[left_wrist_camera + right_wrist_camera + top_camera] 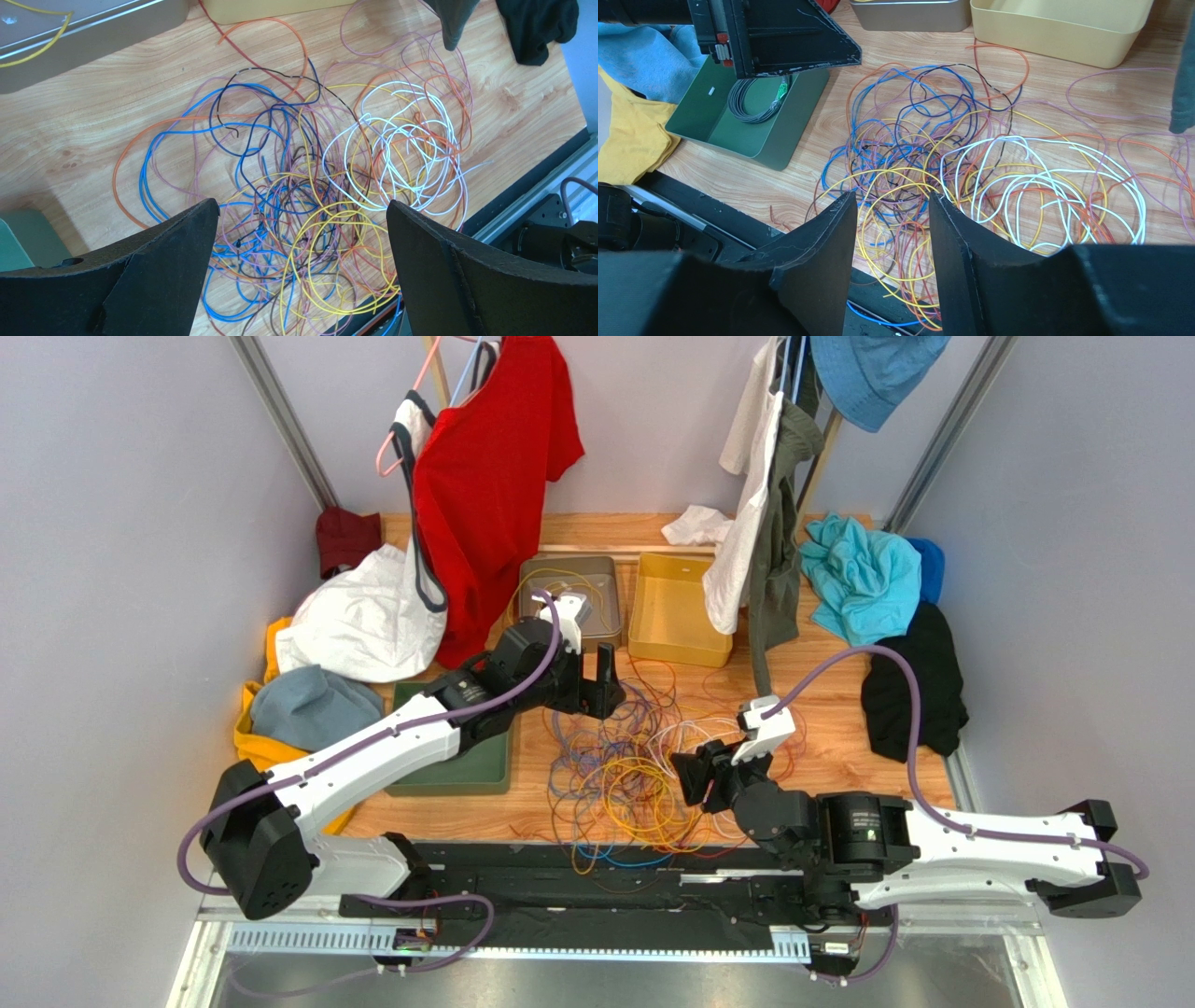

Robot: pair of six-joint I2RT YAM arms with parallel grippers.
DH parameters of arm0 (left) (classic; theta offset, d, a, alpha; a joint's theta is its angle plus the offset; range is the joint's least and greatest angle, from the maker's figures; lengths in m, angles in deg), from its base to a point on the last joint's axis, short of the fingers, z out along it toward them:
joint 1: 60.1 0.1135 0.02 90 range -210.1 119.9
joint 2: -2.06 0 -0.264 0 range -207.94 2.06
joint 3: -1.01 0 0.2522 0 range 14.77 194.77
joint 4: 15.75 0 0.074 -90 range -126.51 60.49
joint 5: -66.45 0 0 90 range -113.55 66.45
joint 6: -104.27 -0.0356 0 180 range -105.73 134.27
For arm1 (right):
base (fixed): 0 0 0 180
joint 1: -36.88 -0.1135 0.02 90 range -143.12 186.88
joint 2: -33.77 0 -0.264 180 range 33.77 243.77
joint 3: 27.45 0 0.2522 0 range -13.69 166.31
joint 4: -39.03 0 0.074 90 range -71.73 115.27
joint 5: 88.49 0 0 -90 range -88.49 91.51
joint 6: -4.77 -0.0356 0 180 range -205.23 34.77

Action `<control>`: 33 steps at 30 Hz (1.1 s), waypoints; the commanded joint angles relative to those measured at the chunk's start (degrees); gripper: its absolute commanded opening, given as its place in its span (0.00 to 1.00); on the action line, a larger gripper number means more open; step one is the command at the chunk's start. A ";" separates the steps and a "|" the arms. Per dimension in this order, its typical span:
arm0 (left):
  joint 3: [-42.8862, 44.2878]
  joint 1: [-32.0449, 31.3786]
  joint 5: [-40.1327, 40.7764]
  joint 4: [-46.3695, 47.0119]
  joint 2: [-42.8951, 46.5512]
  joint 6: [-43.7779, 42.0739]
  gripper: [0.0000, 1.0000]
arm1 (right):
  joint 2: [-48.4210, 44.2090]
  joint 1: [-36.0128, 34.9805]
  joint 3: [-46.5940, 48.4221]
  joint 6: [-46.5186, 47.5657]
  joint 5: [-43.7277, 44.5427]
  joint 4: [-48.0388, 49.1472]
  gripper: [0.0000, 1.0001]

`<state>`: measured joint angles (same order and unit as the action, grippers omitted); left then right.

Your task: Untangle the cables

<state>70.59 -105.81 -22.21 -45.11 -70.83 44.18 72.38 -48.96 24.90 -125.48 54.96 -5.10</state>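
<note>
Cables (pixel 631 784) lie in one tangle (strands too many to count) beneath two grippers. The left gripper (pixel 302 210) gapes wide and empty, and the right gripper (pixel 892 199) is half-open, gripping nothing.

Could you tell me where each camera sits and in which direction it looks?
Top external: above and behind the left arm and right arm, looking down at the table; both arms show whole.
Left wrist: above the cables, looking down; the open left gripper frames them.
Right wrist: high over the near edge, looking down at the cables; the right gripper shows, jaws apart.
Shared: both wrist views show the white cable.
</note>
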 commanded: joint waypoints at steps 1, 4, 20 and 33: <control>2.72 -0.17 1.47 0.57 -0.86 1.73 0.99 | -3.18 0.06 -1.32 -1.50 1.22 -0.92 0.46; 3.34 -0.17 2.69 0.39 -1.56 2.34 0.98 | -4.50 -0.03 -2.37 -1.59 0.78 -0.92 0.46; 6.68 11.78 5.25 -4.00 -2.09 8.41 0.99 | -12.59 0.06 -5.89 -4.66 3.51 -2.42 0.47; 16.28 19.68 7.91 -9.82 -17.38 15.69 0.89 | -21.73 -0.03 -9.50 -0.80 3.33 -1.53 0.44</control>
<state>87.74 -89.51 -11.89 -54.07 -84.71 54.15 52.20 -48.92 15.70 -127.20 56.54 -8.32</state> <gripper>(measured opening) 0.903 0.443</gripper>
